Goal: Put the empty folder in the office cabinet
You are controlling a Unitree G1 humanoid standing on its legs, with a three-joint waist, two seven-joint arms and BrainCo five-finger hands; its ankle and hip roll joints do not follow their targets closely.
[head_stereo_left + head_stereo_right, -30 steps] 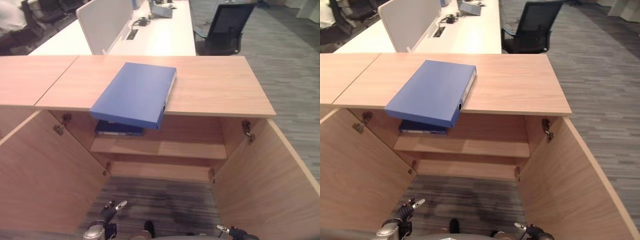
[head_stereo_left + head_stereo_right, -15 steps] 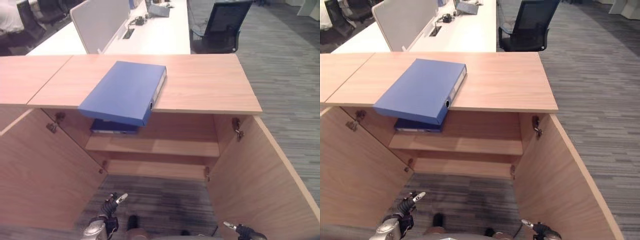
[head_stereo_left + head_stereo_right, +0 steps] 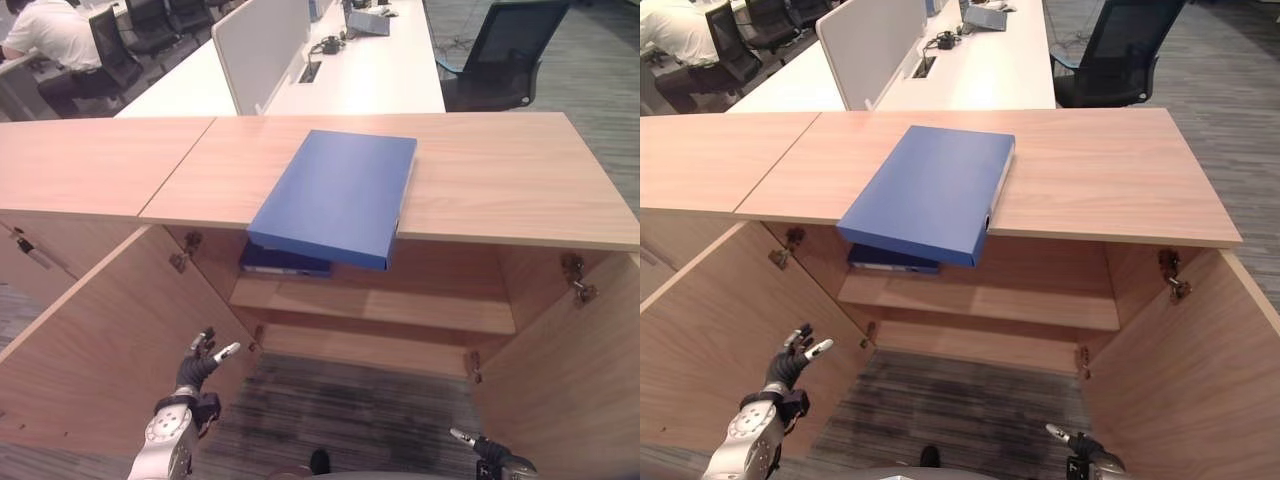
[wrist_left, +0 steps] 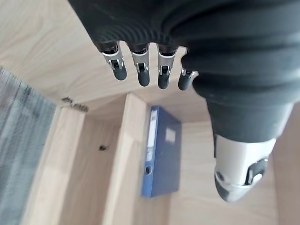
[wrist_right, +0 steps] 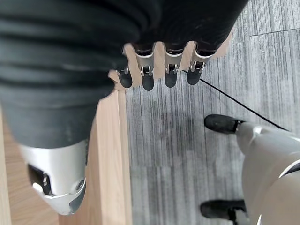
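We see the blue folder (image 3: 338, 192) lying flat on the wooden top of the office cabinet (image 3: 500, 170), its near edge overhanging the open front. Both cabinet doors stand open: left door (image 3: 90, 350), right door (image 3: 580, 390). A second blue folder (image 3: 285, 262) lies flat on the upper shelf (image 3: 400, 308) at its left end, directly below the overhanging one; the left wrist view shows its spine with a white label.

Left hand (image 3: 790, 365): low by the inner face of the left door, fingers (image 4: 140, 75) straight and slightly spread, holding nothing.

Right hand (image 3: 1080, 447): low near the foot of the right door, fingers (image 5: 171, 77) straight and relaxed, empty, over grey carpet (image 3: 360, 410).

Behind the cabinet: a white desk (image 3: 370, 70) with a divider panel (image 3: 255, 45), a dark office chair (image 3: 505, 65), and a seated person (image 3: 50, 35) at far left.
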